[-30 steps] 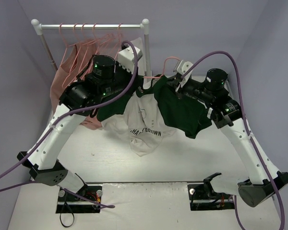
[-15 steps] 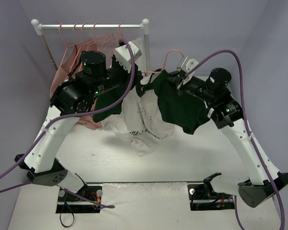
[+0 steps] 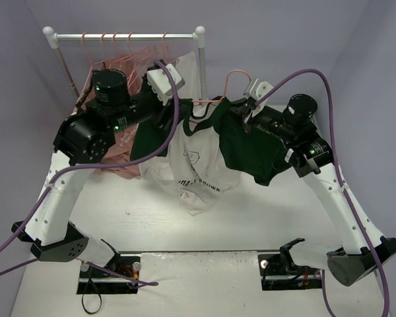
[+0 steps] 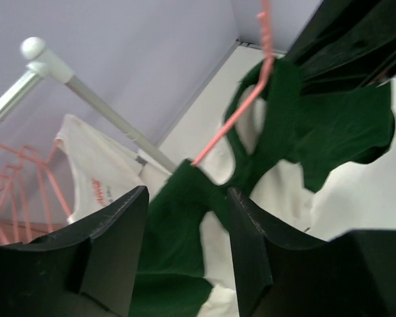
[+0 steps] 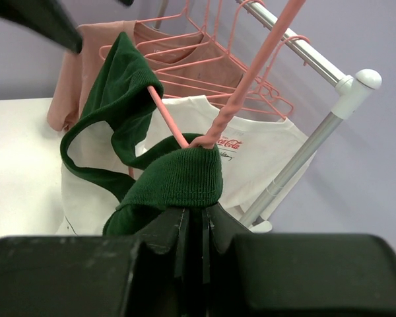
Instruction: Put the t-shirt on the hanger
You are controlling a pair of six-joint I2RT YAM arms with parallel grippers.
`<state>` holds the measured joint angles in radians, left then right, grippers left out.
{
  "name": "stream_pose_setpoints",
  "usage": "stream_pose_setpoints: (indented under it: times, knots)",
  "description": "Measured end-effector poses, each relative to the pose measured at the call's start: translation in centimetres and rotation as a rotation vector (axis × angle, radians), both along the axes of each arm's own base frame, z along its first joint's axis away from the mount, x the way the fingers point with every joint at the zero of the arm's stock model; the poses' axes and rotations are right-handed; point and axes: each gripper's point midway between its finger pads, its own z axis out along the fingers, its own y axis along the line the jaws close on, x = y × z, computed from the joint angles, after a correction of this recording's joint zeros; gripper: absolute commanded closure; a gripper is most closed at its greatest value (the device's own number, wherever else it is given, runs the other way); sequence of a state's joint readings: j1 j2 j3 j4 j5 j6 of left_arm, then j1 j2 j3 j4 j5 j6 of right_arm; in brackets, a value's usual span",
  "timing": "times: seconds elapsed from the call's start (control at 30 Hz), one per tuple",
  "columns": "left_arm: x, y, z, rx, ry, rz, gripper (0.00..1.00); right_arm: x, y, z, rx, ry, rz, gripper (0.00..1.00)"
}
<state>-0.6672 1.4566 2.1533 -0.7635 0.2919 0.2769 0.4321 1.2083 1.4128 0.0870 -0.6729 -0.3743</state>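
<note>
The left gripper (image 4: 187, 198) has just let go: its jaws stand apart with nothing between them, and through the gap the left wrist view shows the dark green shoulder of the white-bodied, green-sleeved t-shirt (image 3: 198, 165) draped over the thin pink wire hanger (image 5: 254, 72). The right gripper (image 5: 195, 221) is clamped shut on the bunched green collar just where the hanger's twisted neck comes out, holding shirt and hanger up to the right of the white tube clothes rail (image 3: 125, 36). I judge that the t-shirt now hangs from both hanger shoulders and the dressing step is about done, with carrying it to the rail left. Compared with a second ago, the left arm has moved only slightly up and to the left, still close by the shirt's left shoulder, where before it was pressed against the left sleeve; the green sleeve now hangs free and the hanger hook sits higher
</note>
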Motion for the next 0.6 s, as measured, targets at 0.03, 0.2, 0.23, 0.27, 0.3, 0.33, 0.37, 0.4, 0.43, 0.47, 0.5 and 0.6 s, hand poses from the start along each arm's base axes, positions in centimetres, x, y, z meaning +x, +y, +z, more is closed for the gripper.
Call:
stream_pose_setpoints:
  times: [0.03, 0.2, 0.23, 0.27, 0.3, 0.33, 0.37, 0.4, 0.43, 0.47, 0.5, 0.6]
  knots:
    - [0.3, 0.6, 0.1, 0.004, -0.009, -0.001, 0.47, -0.1, 0.1, 0.0, 0.002, 0.002, 0.005, 1.00]
    - [1.8, 2.8, -0.5, 0.067, -0.045, -0.024, 0.41, -0.3, 0.4, -0.6, 0.001, 0.018, 0.030, 1.00]
    - [1.7, 2.7, -0.9, 0.082, -0.044, -0.043, 0.41, -0.4, 0.5, -0.8, 0.000, 0.022, 0.036, 1.00]
    - [1.6, 2.6, -1.3, 0.098, -0.043, -0.066, 0.41, -0.4, 0.5, -1.0, -0.001, 0.027, 0.040, 1.00]
    - [1.4, 2.3, -1.7, 0.113, -0.040, -0.096, 0.41, -0.5, 0.6, -1.1, -0.001, 0.032, 0.044, 1.00]
    - [1.2, 2.0, -2.1, 0.127, -0.036, -0.126, 0.40, -0.5, 0.6, -1.4, -0.003, 0.038, 0.050, 1.00]
    - [1.1, 1.7, -2.5, 0.137, -0.032, -0.150, 0.40, -0.5, 0.7, -1.6, -0.003, 0.043, 0.053, 1.00]
    - [0.9, 1.5, -2.9, 0.146, -0.027, -0.173, 0.40, -0.6, 0.7, -1.8, -0.004, 0.048, 0.057, 1.00]
    - [0.8, 1.4, -3.2, 0.153, -0.022, -0.192, 0.39, -0.6, 0.8, -1.9, -0.004, 0.053, 0.060, 1.00]
    - [0.7, 1.4, -3.6, 0.162, -0.016, -0.205, 0.39, -0.7, 0.8, -2.1, -0.004, 0.058, 0.065, 1.00]
    - [0.7, 1.5, -4.0, 0.172, -0.010, -0.216, 0.39, -0.7, 0.9, -2.2, -0.004, 0.062, 0.069, 1.00]
    - [0.5, 1.7, -5.1, 0.202, 0.008, -0.240, 0.39, -0.9, 1.1, -2.6, -0.006, 0.073, 0.082, 1.00]
